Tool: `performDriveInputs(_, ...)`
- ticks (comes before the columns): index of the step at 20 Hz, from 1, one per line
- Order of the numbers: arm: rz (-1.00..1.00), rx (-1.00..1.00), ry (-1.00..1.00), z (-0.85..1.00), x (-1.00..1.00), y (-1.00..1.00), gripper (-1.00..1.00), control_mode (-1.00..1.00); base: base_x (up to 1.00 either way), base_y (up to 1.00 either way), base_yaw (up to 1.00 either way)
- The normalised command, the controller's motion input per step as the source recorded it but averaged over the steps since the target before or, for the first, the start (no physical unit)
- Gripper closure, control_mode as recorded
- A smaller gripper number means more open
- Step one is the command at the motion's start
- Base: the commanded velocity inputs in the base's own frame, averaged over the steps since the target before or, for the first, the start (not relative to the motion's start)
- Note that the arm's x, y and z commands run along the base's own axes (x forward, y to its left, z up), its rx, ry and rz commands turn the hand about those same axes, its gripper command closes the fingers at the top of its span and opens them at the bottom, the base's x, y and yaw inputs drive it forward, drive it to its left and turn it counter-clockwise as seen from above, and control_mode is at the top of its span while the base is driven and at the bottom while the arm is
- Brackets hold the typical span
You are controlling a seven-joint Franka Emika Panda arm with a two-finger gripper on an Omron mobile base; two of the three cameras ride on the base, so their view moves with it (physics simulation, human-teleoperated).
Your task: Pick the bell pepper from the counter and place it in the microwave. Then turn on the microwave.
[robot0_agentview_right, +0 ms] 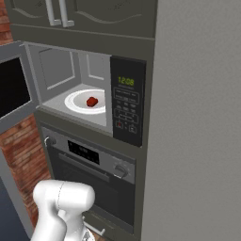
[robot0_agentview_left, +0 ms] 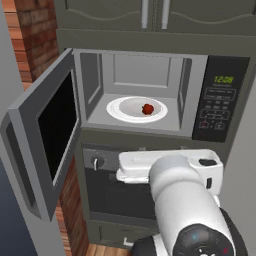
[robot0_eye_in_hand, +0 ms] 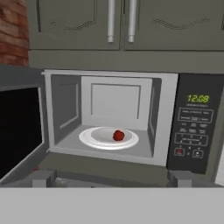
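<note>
So the gripper (robot0_eye_in_hand: 112,177) sits nearest, jaws spread wide, holding nothing, backed off in front of the microwave (robot0_agentview_left: 197,65). Its door (robot0_agentview_left: 47,135) hangs open to the left. Further in, the bell pepper (robot0_eye_in_hand: 118,135) rests on the white plate (robot0_eye_in_hand: 94,140), well apart from the fingers. Placing looks done; shutting the door and pressing the keypad (robot0_eye_in_hand: 194,127) remain

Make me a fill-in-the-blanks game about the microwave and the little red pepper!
1. The bell pepper sits on a round white ____ inside the microwave.
2. The microwave's door is swung ____.
3. The digits on the keypad panel glow ____.
4. Below the microwave is an ____ with knobs.

Missing words: plate; open; green; oven
</note>
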Motion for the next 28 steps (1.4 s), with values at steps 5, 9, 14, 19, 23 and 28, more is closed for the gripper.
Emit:
performDriveInputs(5, 0.0, -0.04, -0.04, -0.49, -0.1, 0.27, -1.0, -1.0, 0.0, 0.0, 0.0)
performDriveInputs(9, 0.0, -0.05, -0.05, -0.49, -0.11, 0.31, -1.0, -1.0, 0.0, 0.0, 0.0)
performDriveInputs(14, 0.0, -0.05, -0.07, -0.37, -0.06, 0.29, -1.0, -1.0, 0.0, 0.0, 0.0)
performDriveInputs(19, 0.01, -0.06, -0.1, -0.09, -0.01, 0.25, -1.0, -1.0, 0.0, 0.0, 0.0)
performDriveInputs(23, 0.05, -0.06, -0.07, -0.01, -0.02, 0.22, -1.0, -1.0, 0.0, 0.0, 0.0)
performDriveInputs(28, 0.07, -0.05, 0.0, -0.07, -0.04, 0.24, -1.0, -1.0, 0.0, 0.0, 0.0)
